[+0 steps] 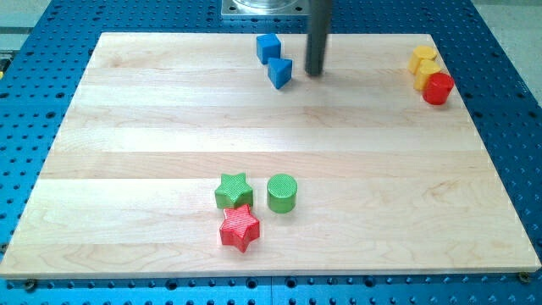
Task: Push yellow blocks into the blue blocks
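Note:
Two blue blocks sit near the view's top centre: a blue cube (268, 47) and a second blue block (280, 72) just below and right of it, touching. Two yellow blocks sit at the view's top right: one yellow block (421, 58) and another (427, 73) pressed against it. My tip (314, 73) stands just right of the lower blue block, a small gap between them, and far left of the yellow blocks.
A red cylinder (439, 88) touches the lower yellow block at the top right. A green star (233, 191), a green cylinder (282, 192) and a red star (240, 228) cluster near the view's bottom centre on the wooden board (127, 169).

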`<state>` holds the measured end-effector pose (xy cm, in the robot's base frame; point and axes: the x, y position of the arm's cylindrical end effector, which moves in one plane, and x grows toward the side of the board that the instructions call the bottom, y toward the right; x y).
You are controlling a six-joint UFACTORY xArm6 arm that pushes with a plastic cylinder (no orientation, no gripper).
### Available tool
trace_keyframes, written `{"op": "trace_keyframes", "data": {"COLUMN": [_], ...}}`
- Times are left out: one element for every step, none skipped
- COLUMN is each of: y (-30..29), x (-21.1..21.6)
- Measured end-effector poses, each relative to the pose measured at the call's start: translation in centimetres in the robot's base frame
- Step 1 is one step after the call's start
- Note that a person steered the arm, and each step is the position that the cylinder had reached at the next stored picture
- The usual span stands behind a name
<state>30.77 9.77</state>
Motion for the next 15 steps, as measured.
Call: {"op": "trace_keyframes", "data": {"y": [-4.1,-6.0,-6.4,-2.0,4.4,15.6,24.6,24.3,21.6,13.3,3.6,4.5,8.2,6.1,7.3], "x": [3.8,0.2,-2.6,3.2,13.1,16.5,16.3,10.3,3.9,1.2,-0.3,-0.3,-2.2,-3.9,-4.0]}}
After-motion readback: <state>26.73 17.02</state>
